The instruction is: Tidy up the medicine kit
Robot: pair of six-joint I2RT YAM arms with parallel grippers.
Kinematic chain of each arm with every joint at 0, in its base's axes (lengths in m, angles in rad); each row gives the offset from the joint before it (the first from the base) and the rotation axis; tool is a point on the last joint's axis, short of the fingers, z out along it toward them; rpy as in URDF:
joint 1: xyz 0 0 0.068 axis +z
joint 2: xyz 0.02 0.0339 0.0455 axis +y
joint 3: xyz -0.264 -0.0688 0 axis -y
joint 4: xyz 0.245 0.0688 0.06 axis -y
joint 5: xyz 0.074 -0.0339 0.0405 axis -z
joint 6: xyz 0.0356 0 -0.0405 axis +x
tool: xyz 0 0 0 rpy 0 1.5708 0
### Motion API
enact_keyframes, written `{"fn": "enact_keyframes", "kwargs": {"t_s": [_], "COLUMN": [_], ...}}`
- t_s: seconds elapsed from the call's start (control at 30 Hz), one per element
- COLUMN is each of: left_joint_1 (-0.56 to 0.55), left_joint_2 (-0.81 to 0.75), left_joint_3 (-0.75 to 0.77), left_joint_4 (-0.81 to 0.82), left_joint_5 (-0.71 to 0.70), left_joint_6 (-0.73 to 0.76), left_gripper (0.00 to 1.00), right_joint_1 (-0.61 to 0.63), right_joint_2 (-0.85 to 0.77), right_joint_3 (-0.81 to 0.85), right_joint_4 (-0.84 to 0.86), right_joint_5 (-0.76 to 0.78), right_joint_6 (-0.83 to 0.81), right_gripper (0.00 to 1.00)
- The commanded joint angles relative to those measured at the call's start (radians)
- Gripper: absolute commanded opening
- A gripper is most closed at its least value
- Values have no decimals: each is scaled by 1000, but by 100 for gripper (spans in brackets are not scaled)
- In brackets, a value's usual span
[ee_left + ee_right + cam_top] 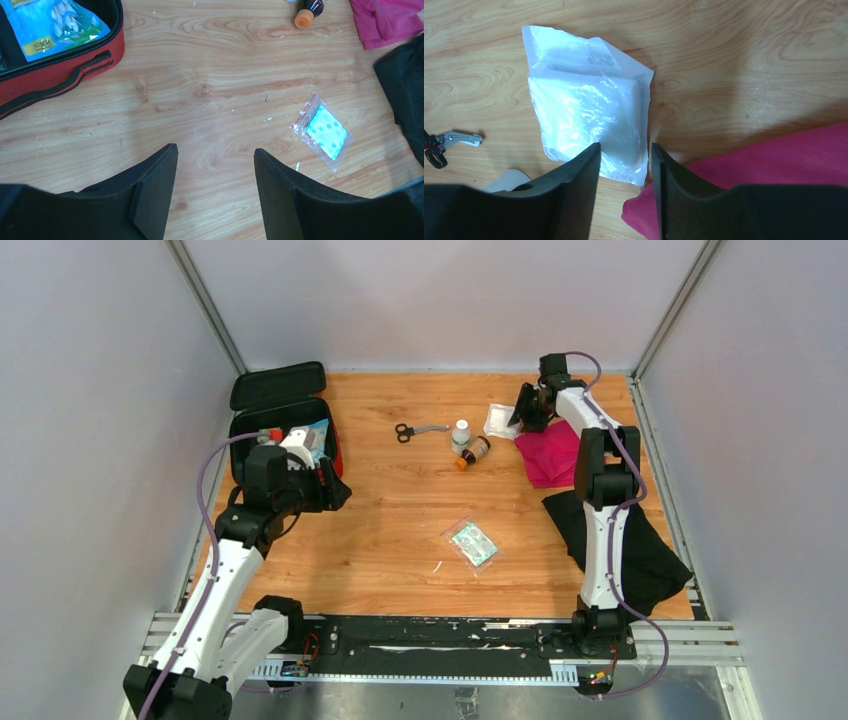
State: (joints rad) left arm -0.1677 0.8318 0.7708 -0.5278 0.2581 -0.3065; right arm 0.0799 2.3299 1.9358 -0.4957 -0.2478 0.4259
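The medicine kit [278, 385] lies open at the far left, red shell with black lining, and a blue packet [55, 25] lies inside. Its red wall [50, 80] shows in the left wrist view. My left gripper [333, 490] is open and empty above bare wood just right of the kit [215, 165]. My right gripper [525, 415] is open at the far right [625, 150]. Its tips hover over the near corner of a white sealed gauze packet [584, 110], beside the magenta cloth [774, 165].
Scissors [415, 431], a white bottle [461, 433] and a brown bottle with an orange cap [474, 451] lie mid-table at the back. A clear bag with a green patch [472, 543] lies nearer the front. A black cloth [630, 540] lies under the right arm.
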Motion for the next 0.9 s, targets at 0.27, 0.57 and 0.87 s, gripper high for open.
{"fn": "enact_keyframes", "kwargs": {"t_s": [0.27, 0.57, 0.87], "left_joint_1": [-4, -4, -4], "left_joint_2": [14, -6, -38], "left_joint_3": [-4, -5, 52], "left_joint_4": [-21, -10, 96], "left_joint_5": [-8, 9, 155], "left_joint_6": [13, 9, -78], "left_gripper": [63, 65, 77], "right_joint_1": [-23, -34, -15], "right_joint_2": [37, -247, -628], "right_joint_3": [41, -29, -286], "right_joint_4": [-22, 49, 85], "right_joint_5": [-38, 85, 59], "right_joint_6": [8, -44, -50], "right_gripper": [11, 0, 0]}}
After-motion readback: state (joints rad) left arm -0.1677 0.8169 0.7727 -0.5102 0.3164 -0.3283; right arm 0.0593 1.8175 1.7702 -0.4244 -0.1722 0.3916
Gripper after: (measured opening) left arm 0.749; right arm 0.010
